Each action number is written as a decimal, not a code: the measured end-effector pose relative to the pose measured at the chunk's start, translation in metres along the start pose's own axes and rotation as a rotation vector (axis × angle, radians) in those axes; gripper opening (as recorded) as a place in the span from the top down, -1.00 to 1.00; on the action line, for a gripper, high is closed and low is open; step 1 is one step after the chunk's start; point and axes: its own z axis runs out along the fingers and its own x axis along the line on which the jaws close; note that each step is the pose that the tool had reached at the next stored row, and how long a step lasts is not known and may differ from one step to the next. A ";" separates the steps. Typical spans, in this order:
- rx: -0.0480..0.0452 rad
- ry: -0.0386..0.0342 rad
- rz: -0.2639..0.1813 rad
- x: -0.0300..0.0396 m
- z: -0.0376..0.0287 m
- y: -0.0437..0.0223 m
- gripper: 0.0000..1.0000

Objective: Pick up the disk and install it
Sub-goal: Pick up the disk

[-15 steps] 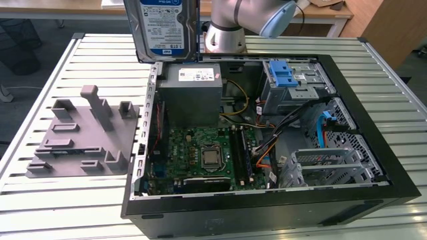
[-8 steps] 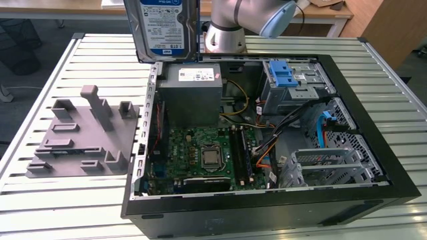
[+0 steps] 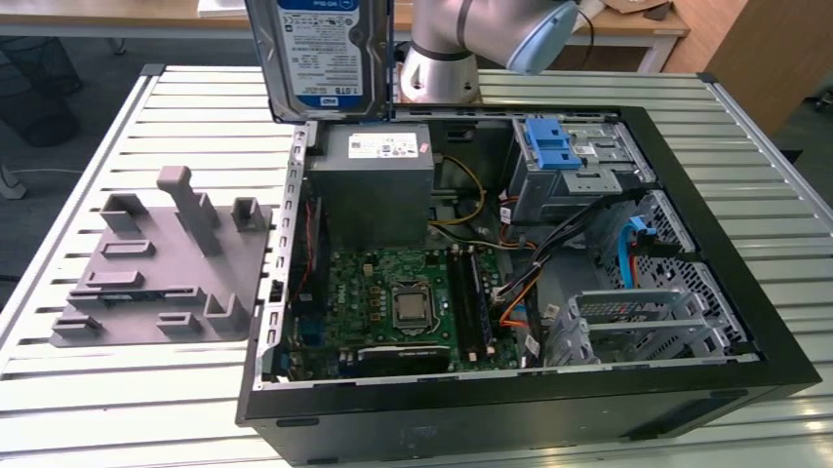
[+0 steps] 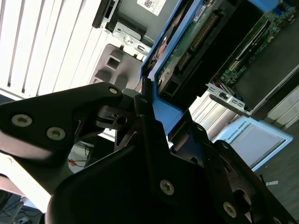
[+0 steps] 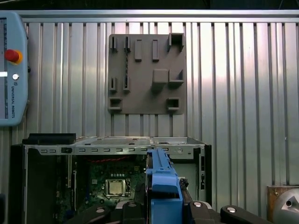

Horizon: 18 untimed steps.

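- Your gripper is clamped on the disk: in both wrist views its 2 black fingers press on either side of the blue bracket that rims the drive.
- In the exterior view you see the disk held upright in the air, label side to the camera, over the far edge of the open computer case toward the exterior view's left.
- It hangs just above the grey power-supply box and touches nothing in the case.
- The blue-latched drive cage sits in the far corner of the case toward the exterior view's right, well apart from the disk.
- The motherboard lies exposed in the case floor.
- A grey fixture plate rests on the slatted table beside the case, on the exterior view's left.
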 end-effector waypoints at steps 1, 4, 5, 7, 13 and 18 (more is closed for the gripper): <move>0.0000 0.0001 0.000 0.0001 -0.0001 -0.0013 0.27; -0.0001 0.0000 0.000 0.0003 -0.0002 -0.0066 0.27; -0.0003 0.0001 0.000 0.0004 -0.0003 -0.0095 0.27; -0.0005 0.0001 0.000 0.0004 -0.0004 -0.0150 0.27; -0.0010 0.0000 0.000 0.0004 -0.0008 -0.0329 0.27; -0.0010 0.0000 0.000 0.0003 -0.0008 -0.0357 0.27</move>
